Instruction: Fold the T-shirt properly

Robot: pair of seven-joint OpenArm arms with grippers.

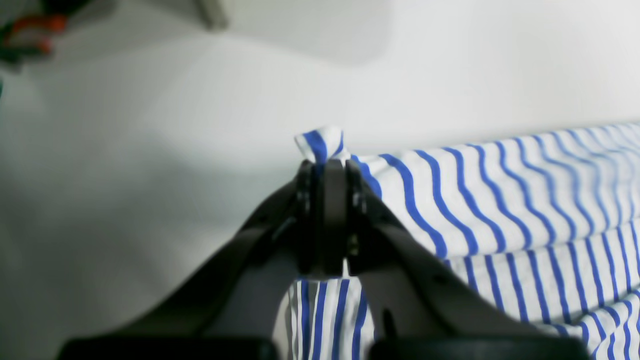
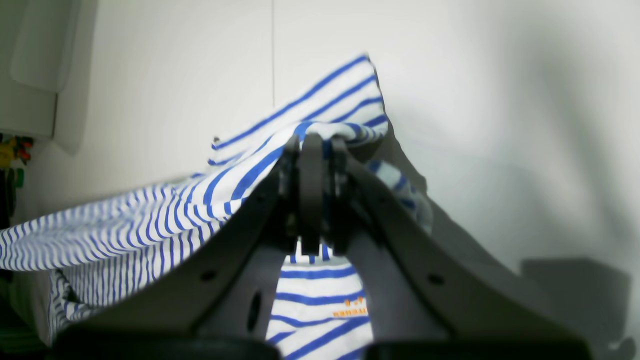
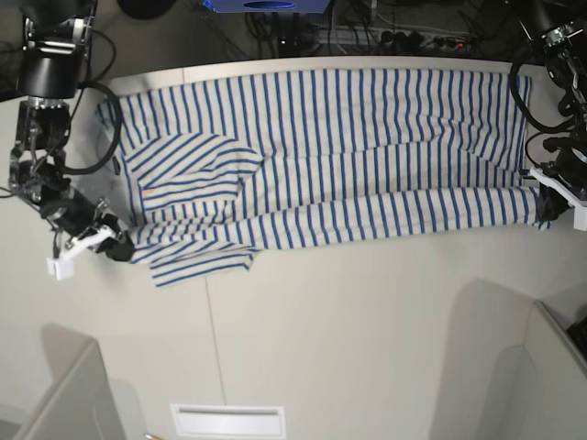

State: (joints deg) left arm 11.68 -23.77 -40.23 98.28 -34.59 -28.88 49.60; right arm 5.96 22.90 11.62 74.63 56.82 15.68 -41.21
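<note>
The T-shirt (image 3: 348, 156), white with thin blue stripes, lies stretched across the far half of the table in a long band, with a sleeve folded over at its left end. A small orange mark (image 3: 147, 193) shows on that sleeve. In the base view, my right gripper (image 3: 117, 246) is at the band's front left corner, shut on the cloth. In the right wrist view its jaws (image 2: 312, 145) pinch a striped fold of the T-shirt (image 2: 150, 220). My left gripper (image 3: 547, 209) is shut on the front right corner. The left wrist view shows a tuft of T-shirt (image 1: 500, 210) poking past its tips (image 1: 325, 165).
The white table (image 3: 367, 321) extends toward the front under the shirt. A white slotted plate (image 3: 227, 420) sits at its front edge. Grey panels (image 3: 73, 403) stand at both front corners. Cables and a blue object (image 3: 266, 5) lie behind the table.
</note>
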